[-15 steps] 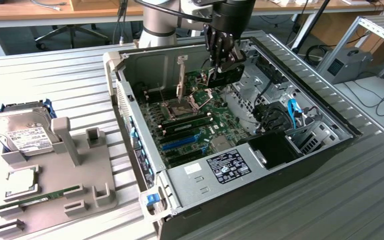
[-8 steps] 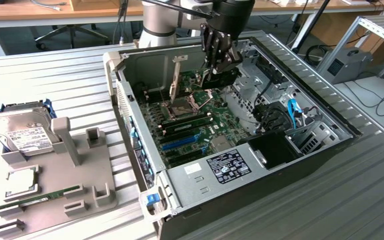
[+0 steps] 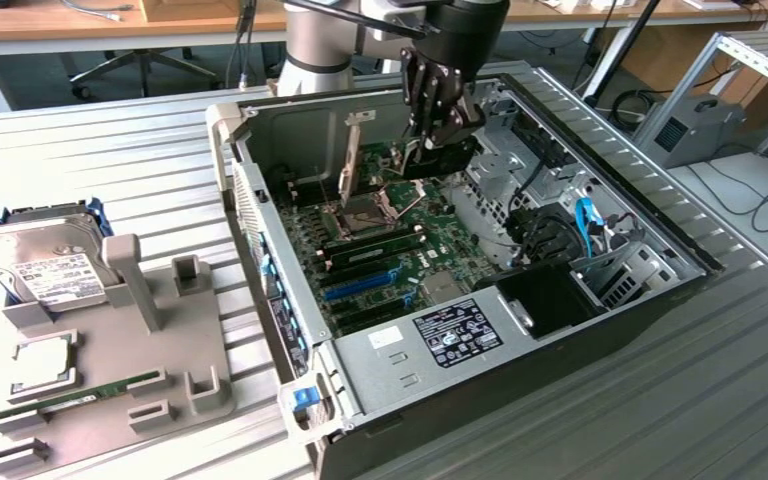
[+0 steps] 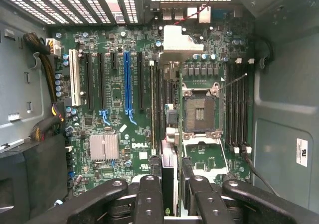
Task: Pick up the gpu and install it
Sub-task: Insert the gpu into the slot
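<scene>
The gpu hangs inside the open computer case, above the far end of the green motherboard. My gripper reaches down into the case and is shut on its upper edge. In the wrist view the gpu appears edge-on as a thin card between my black fingers. It hovers over the board between the long blue slot and the empty processor socket, lined up along the slots' direction. Whether the gpu touches the board I cannot tell.
On the exterior view's left, a grey fixture carries a silver hard drive and a narrow green memory stick. Drive cages and blue cables crowd the case's right side. A heatsink and cable bundles sit on the board.
</scene>
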You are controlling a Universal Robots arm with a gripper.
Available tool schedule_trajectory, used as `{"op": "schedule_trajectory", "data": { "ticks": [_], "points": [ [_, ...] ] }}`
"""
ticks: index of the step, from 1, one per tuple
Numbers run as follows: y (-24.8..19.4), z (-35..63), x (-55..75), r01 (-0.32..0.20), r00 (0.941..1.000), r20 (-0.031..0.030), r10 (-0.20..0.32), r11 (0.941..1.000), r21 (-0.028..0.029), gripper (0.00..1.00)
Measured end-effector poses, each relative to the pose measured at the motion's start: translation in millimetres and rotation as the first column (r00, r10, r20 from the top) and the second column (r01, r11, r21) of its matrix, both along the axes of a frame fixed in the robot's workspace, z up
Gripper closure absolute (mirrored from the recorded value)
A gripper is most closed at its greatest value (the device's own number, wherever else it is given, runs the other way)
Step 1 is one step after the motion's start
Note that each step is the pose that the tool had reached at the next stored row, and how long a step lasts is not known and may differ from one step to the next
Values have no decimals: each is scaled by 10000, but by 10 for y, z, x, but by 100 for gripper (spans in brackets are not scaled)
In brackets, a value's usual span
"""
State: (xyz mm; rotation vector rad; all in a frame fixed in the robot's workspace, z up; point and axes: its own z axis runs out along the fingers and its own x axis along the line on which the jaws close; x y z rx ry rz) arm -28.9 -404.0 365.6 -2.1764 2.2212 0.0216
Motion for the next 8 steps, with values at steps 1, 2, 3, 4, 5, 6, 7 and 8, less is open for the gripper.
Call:
{"op": "schedule_trajectory", "data": {
  "ticks": [1,2,3,4,5,6,7,8],
  "points": [
    [-1,-1,0,0,10000,-1,0,10000,-1,74],
    [-2,-3,0,0,10000,0,0,10000,0,74],
    [-4,-4,0,0,10000,0,0,10000,0,74],
    [-5,-5,0,0,10000,0,0,10000,0,74],
    [-7,-7,0,0,10000,-1,0,10000,-1,74],
    [-8,-8,0,0,10000,0,0,10000,0,74],
    [-11,-11,0,0,10000,0,0,10000,0,74],
    [-13,-13,0,0,10000,-1,0,10000,-1,74]
  ]
}}
